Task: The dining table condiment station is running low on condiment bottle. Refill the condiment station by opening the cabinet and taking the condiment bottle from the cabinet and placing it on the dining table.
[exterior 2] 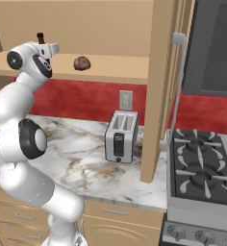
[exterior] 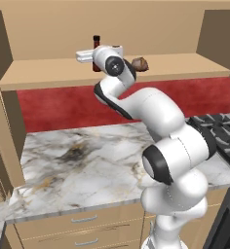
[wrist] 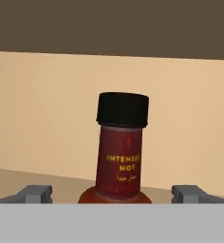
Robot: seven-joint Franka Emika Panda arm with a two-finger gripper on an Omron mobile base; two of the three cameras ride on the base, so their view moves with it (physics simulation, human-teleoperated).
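The condiment bottle [wrist: 122,152] stands upright on the open cabinet [exterior: 112,70] shelf, just above the marble counter. The tool [wrist: 112,193] faces it, fingers spread wide either side, placed for a grasp.

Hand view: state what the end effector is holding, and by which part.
Nothing is held. The end effector is open, one fingertip on each side of the condiment bottle with gaps showing; the bottle stands upright on the cabinet shelf.

Both base cams sit behind the arm, left and right, looking forward at the cabinet [exterior: 112,73] shelf. Hand cam's right up close to the bottle [wrist: 121,152] there.
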